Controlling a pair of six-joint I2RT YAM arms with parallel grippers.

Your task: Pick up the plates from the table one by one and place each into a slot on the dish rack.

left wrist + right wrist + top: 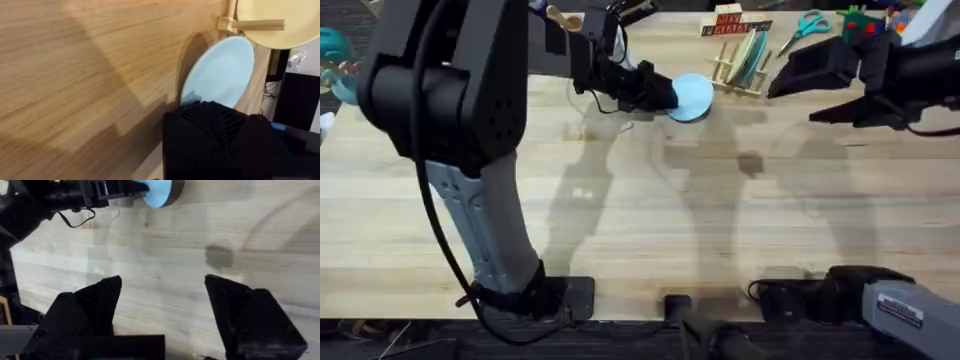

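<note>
- One plate, the pale one (695,96), is in hand: our left gripper (660,93) has its jaws pinching the plate's edge, holding it just beside the rack (740,66), on the side towards the bench's middle.
- We judge the step to be carrying this plate into a free slot; the turquoise plate (757,56) seems already to stand between the pegs, so we should aim for a gap next to it, not the same one.
- From the left wrist view the pale plate (222,70) looks tilted and lifted off the bench (75,75); whether its far rim touches the wood we cannot tell.
- To do it well, we would bring the plate upright, edge-on to the pegs, lift it above the peg tops, then lower it straight down before letting go.
- Our right gripper (162,310) hovers beyond the rack from the plate, jaws spread wide and holding nothing; it is best kept clear of the rack.
- Risk, as we see it: nudging the light rack or knocking the turquoise plate.
</note>
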